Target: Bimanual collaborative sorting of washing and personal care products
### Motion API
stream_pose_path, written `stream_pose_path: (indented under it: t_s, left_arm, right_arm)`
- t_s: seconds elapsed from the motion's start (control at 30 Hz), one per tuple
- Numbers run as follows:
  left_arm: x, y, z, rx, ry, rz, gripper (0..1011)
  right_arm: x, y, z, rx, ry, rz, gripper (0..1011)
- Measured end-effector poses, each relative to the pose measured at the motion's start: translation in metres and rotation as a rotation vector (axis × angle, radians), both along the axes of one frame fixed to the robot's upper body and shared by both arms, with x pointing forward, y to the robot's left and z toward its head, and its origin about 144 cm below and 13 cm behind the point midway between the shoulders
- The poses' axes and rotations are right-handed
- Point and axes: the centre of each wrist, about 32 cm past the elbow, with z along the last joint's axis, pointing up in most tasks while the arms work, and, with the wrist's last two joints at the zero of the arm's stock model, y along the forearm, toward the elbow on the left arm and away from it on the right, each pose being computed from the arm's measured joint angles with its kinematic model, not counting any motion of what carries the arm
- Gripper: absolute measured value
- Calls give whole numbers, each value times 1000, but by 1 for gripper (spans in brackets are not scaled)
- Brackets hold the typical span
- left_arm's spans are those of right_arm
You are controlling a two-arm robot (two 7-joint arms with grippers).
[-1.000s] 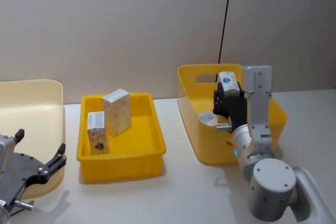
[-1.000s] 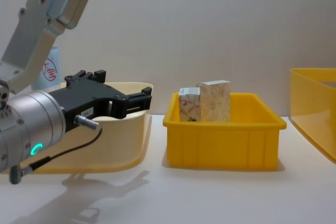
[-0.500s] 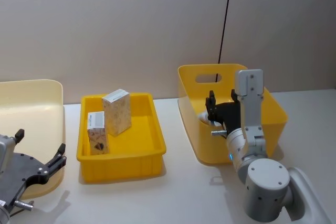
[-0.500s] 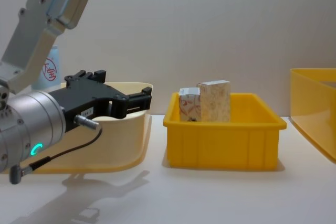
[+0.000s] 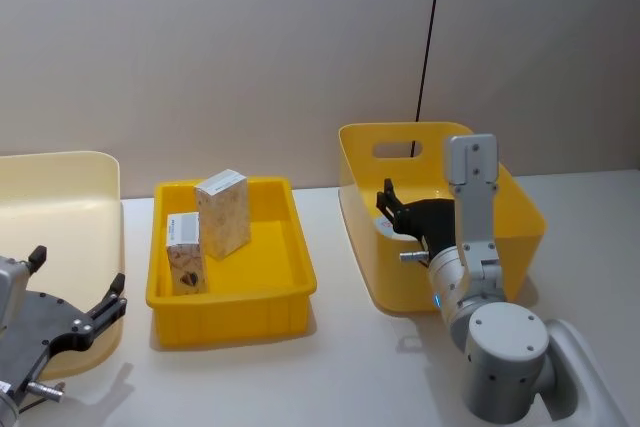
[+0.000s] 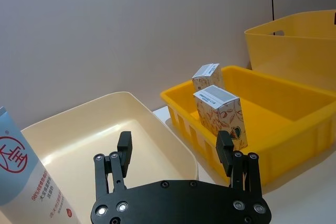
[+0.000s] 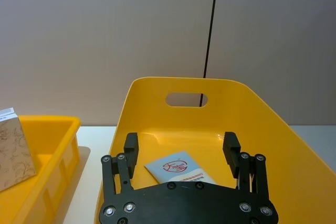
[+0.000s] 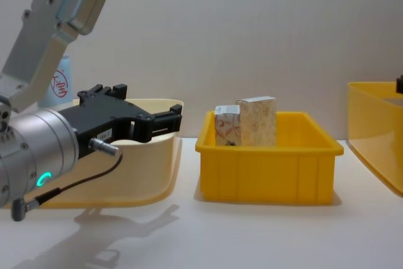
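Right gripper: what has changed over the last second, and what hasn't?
The right gripper let go of the small whitish box over the tall yellow bin; its fingers are open and empty above it, lower than before. The left gripper, the two cartons and the yellow tray stayed put.

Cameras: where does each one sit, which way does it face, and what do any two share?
Head: high, looking down at the shallow yellow tray and both arms.
Chest: low, side-on across the table; left end effector large.
Left wrist: behind the open left end effector, facing the cream bin and a blue tube.
Right wrist: over the open right end effector, into the deep yellow bin.
Shared: head and chest both show the two cartons.
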Motion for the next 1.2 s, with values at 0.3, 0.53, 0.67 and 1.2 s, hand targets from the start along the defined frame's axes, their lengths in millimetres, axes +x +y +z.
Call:
stream_pose_path:
  t_s: [0.3, 0.53, 0.67, 1.2]
  left_arm:
    - [0, 0, 0, 0, 0, 0, 1000]
    - [0, 0, 0, 0, 0, 0, 1000]
    - [0, 0, 0, 0, 0, 0, 1000]
    - [0, 0, 0, 0, 0, 0, 1000]
  right_arm:
    - [0, -1, 0, 5, -32, 15, 1001]
    - [-2, -2, -1, 24, -97, 54, 1001]
    - [-4, -3, 0, 38, -152, 93, 1001]
    - [-10, -6, -1, 59, -234, 173, 1001]
